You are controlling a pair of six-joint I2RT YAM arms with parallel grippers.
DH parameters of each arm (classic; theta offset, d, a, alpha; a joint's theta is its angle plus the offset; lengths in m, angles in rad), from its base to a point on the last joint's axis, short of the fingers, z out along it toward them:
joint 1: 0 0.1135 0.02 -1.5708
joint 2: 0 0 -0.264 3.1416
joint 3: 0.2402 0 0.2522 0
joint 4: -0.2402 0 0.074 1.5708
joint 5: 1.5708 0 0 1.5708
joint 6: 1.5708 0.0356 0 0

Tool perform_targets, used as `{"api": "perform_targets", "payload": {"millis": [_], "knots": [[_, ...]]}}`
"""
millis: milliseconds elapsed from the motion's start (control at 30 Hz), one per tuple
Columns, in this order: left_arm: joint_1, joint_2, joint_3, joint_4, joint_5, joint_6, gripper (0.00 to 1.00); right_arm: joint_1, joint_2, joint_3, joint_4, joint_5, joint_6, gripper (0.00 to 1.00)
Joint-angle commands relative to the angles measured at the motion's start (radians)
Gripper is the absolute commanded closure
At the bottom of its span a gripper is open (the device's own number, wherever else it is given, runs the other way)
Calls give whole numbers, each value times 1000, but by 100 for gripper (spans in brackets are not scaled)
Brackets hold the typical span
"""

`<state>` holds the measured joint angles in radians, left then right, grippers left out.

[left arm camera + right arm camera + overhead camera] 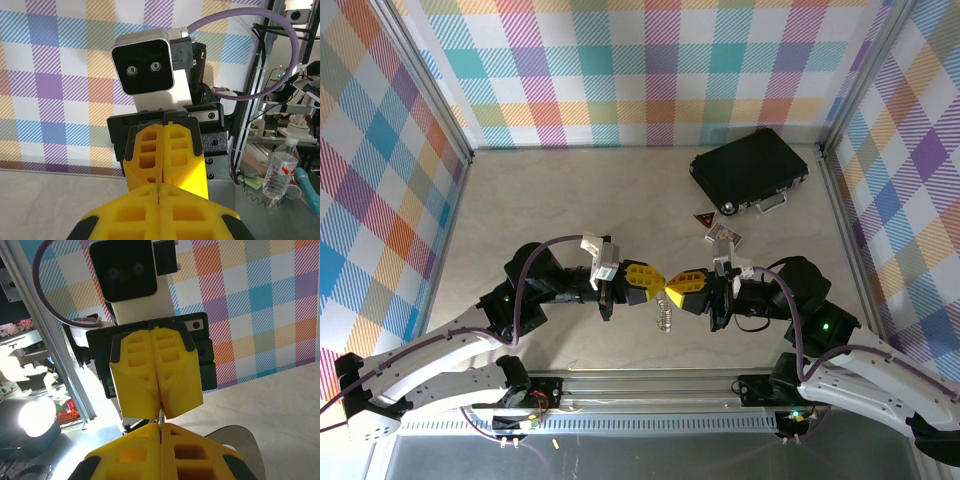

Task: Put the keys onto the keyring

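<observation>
Pinching tight, your left gripper (652, 283) and right gripper (677, 289) meet tip to tip, both closed on a thin metal piece (161, 416). Your keys (665, 320) hang just under them, well apart from the black case (750, 170).

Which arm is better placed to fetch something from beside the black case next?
Right, probably. The right gripper sits nearer the black case, which lies far right; the left gripper would have to reach past it.

Metal object (665, 318) hanging below left gripper (653, 284) and right gripper (674, 288) was too small to identify; top hidden
</observation>
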<state>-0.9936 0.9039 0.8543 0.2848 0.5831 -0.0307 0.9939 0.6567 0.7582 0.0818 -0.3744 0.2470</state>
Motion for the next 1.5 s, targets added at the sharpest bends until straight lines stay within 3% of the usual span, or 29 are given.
{"api": "perform_targets", "payload": {"millis": [0, 1033, 1267, 1467], "knots": [[-10, -1, -12, 42, 12, 3, 100, 10, -15, 3, 12, 24, -10, 100], [-11, -23, -10, -32, -6, 41, 100, 11, -66, 22, -99, 80, -109, 100], [-10, -41, 1, -95, -62, 58, 74, 11, -65, 47, -167, 116, -168, 100], [-10, -63, 77, -308, -130, 124, 72, 11, -19, 125, -319, 146, -307, 100]]}}
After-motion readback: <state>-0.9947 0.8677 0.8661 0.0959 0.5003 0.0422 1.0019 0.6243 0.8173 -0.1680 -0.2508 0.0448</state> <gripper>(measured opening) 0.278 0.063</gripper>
